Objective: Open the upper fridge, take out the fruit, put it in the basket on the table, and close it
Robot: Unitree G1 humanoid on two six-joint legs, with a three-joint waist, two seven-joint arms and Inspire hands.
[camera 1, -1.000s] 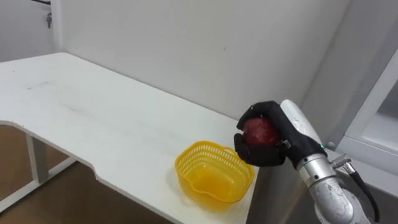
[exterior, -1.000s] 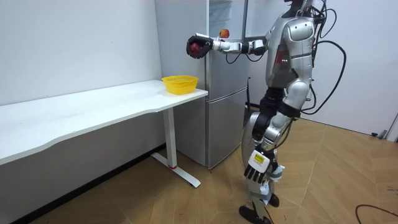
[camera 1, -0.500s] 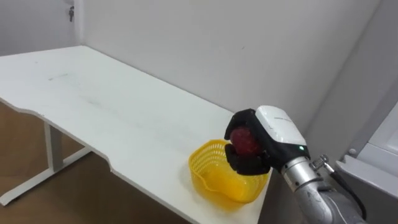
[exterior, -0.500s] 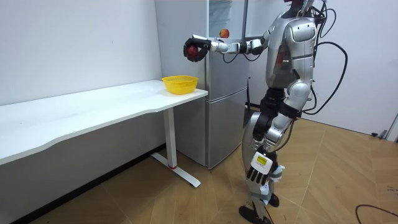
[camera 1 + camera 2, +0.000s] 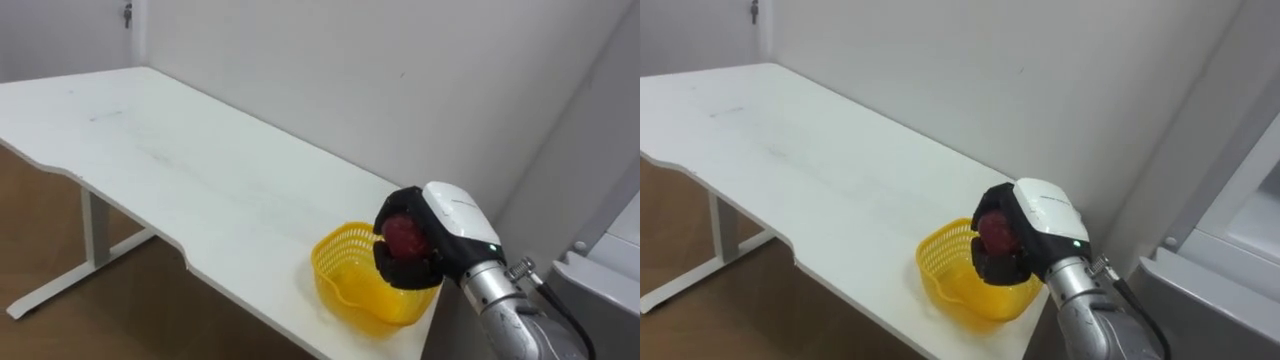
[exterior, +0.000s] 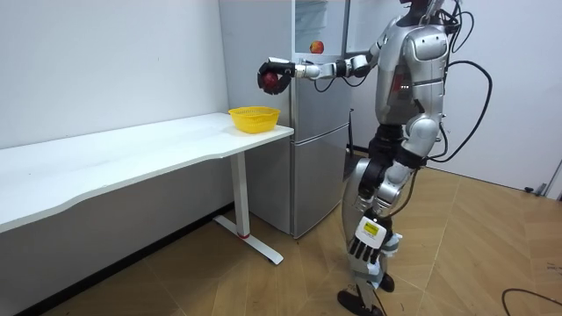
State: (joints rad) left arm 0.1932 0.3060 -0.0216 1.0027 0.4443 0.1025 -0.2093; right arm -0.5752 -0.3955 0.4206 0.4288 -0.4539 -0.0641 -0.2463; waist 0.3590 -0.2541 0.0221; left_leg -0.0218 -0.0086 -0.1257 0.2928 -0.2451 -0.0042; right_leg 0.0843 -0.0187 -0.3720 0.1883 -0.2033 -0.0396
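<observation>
On the left, long white tabletop (image 5: 150, 150) runs along the wall. Yellow plastic mesh basket (image 5: 345, 285) sits at its right end, near the edge. Right hand (image 5: 445, 225) is clamped around a dark red round fruit (image 5: 405, 238), fingers curled over it, in the air above the basket's right rim, clear of it. Grey fridge (image 5: 600, 300) stands just right of the table. Room view: left hand (image 6: 365, 239) hangs by the thigh, fingers loose.
</observation>
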